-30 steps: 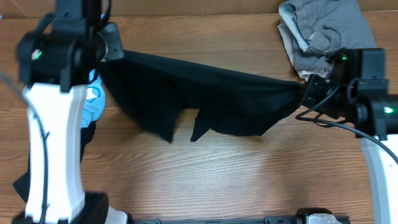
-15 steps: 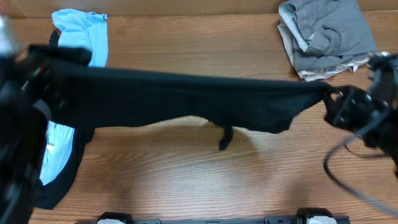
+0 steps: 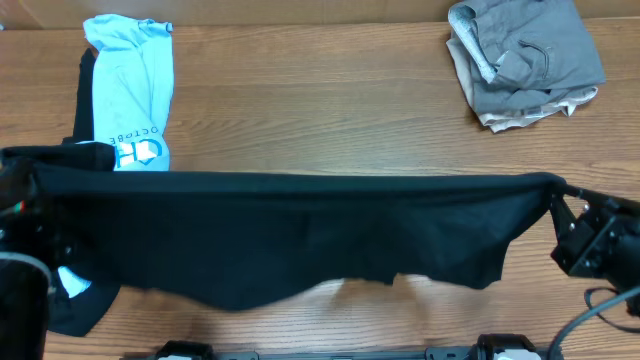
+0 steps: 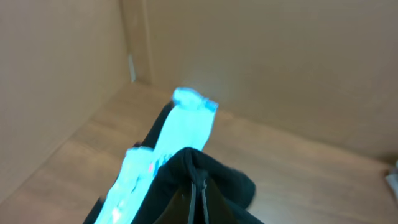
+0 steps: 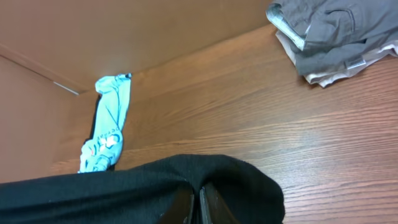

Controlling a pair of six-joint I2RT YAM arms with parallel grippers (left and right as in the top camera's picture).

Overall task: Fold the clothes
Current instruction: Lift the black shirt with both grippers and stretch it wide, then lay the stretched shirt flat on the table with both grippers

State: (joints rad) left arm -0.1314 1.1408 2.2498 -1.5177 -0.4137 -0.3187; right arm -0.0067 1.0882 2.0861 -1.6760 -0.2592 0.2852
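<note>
Pinching shut on opposite ends of the black shirt (image 3: 290, 235), the left fingers (image 4: 199, 196) and right fingers (image 5: 199, 204) hold it stretched wide above the near side of the counter (image 3: 330, 110), lower edge hanging loose. No fold appears made yet, and the light-blue tee (image 3: 135, 90) and grey and beige pile (image 3: 525, 60) lie rumpled farther back. Overhead, the shirt hides whatever lies under it, and its left end is too dark to make out.

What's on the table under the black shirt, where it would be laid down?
The light-blue tee lies at left, its near end under the black shirt. The grey pile sits far right, clear of it.
</note>
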